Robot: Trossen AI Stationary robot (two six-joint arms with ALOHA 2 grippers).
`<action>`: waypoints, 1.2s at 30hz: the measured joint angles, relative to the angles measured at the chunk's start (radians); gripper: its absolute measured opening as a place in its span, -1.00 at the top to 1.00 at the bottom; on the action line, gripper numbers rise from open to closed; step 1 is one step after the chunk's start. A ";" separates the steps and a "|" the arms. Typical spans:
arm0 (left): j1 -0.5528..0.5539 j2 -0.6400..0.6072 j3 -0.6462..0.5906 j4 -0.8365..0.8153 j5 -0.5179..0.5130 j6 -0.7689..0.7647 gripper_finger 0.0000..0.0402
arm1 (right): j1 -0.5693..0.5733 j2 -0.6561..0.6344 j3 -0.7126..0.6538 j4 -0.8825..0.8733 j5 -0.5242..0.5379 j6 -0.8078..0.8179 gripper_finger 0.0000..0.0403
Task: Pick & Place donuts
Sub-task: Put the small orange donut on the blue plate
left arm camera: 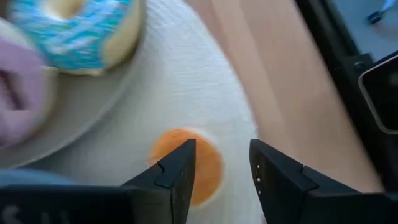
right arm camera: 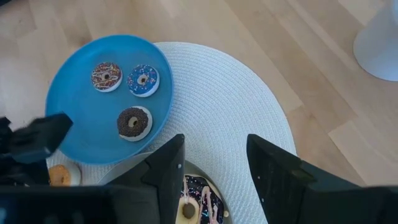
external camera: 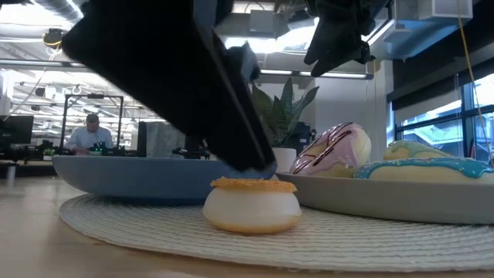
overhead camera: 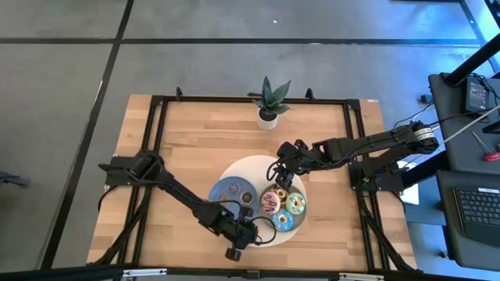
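Wooden table [overhead camera: 195,140] carried white round mat [overhead camera: 242,168] | blue plate [right arm camera: 81,134] at mat's 9 o'clock held three mini donuts [right arm camera: 134,122] | grey plate [overhead camera: 299,217] at 5 o'clock held pink [overhead camera: 271,202], green [overhead camera: 296,203], blue [overhead camera: 282,221] donuts | left gripper [left arm camera: 217,180] open, empty, over orange mini donut [left arm camera: 194,163] on mat's 6 o'clock edge | right gripper [right arm camera: 214,177] open, empty, above grey plate's back edge.

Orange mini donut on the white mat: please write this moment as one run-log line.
left gripper: open, beside small orange-topped mini donut on white woven mat | right gripper: open, above grey plate | blue plate: three mini donuts
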 joint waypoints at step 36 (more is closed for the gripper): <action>0.005 0.022 0.001 -0.097 -0.157 0.159 0.72 | 0.000 0.000 0.000 -0.007 0.000 -0.003 0.13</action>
